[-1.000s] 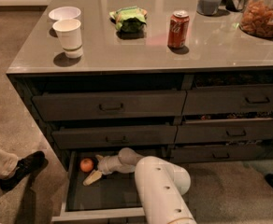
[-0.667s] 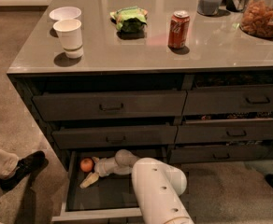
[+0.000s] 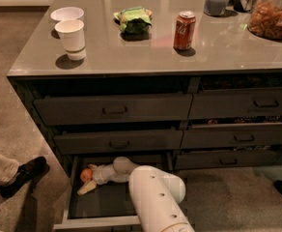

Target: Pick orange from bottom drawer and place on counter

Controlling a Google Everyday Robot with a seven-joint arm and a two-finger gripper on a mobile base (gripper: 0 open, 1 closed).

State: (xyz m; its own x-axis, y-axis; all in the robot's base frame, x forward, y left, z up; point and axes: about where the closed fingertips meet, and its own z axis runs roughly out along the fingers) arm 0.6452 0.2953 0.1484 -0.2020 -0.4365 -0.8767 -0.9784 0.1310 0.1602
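The bottom drawer [image 3: 102, 221] is pulled open at the lower left, with a dark flat inside and a lighter front rim. The orange [image 3: 86, 174] lies in its back left corner. My white arm reaches down into the drawer, and my gripper [image 3: 88, 181] is right at the orange, one pale finger [image 3: 86, 188] lying just in front of it. The counter [image 3: 146, 52] is the glossy grey-brown top above the dark drawers.
On the counter stand a paper cup [image 3: 71, 38], a white bowl [image 3: 66, 14], a green snack bag [image 3: 133, 19], a red soda can [image 3: 184, 30] and a jar of snacks [image 3: 272, 11]. A person's shoe [image 3: 22, 175] is on the floor left of the drawer.
My arm and gripper have shifted a little to the left, closer onto the orange. The orange has moved slightly left and toward the front.
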